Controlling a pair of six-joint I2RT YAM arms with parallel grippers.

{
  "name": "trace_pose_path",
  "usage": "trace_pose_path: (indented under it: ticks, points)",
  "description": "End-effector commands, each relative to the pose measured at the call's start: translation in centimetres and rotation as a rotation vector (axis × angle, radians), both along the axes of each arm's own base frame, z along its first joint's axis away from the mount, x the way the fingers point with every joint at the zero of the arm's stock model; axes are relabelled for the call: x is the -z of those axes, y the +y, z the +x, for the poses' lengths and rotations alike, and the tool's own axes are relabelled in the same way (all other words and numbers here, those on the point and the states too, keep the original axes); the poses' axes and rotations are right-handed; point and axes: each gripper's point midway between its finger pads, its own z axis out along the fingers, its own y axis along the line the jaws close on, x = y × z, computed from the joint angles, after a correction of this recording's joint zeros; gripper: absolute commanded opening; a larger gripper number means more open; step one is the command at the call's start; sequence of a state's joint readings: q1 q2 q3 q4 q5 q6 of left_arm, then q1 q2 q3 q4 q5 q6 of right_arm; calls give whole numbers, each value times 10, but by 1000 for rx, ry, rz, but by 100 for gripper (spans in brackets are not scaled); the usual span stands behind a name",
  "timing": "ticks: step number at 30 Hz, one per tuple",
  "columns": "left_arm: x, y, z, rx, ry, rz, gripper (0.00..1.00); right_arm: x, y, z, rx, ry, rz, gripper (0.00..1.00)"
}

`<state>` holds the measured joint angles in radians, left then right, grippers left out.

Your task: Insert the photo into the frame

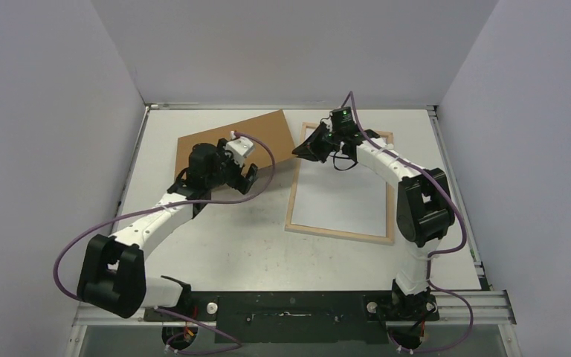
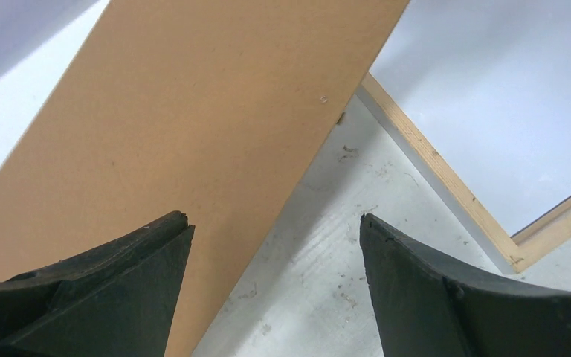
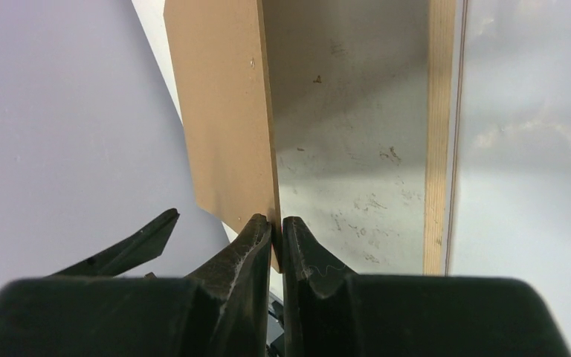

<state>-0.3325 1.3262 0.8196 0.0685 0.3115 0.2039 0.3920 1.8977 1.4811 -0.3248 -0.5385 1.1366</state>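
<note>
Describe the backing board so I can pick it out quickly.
On the table's far half, find the pale-wood frame holding a white sheet. Just left of it lies the brown board, set askew, its right corner at the right gripper. It alone is plain brown with no rim.

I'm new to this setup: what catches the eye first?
The pale wood frame lies right of centre, a white sheet inside it. Left of it lies a brown hardboard sheet, with the open left claw over its near edge. The right claw is between them.
</note>
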Motion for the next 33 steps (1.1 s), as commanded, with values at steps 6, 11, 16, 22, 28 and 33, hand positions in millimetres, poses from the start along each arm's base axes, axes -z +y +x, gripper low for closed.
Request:
trace_pose_path:
  ticks: [6,11,16,22,28,33]
  points:
    - [3,-14,31,38,-218,239,81,-52,-5,1,57,-28,40,0]
    - [24,-9,23,98,-188,324,78,-57,-6,-1,78,-12,47,0]
    - [28,-3,27,90,-200,371,69,-56,-9,-4,81,-1,34,0]
    - [27,-1,30,89,-209,416,52,-56,-13,-5,84,-7,11,0]
    - [37,5,37,88,-238,523,50,-59,-14,-9,66,-1,-5,0]
    - [38,5,41,98,-236,591,30,-56,-16,-10,64,6,-23,0]
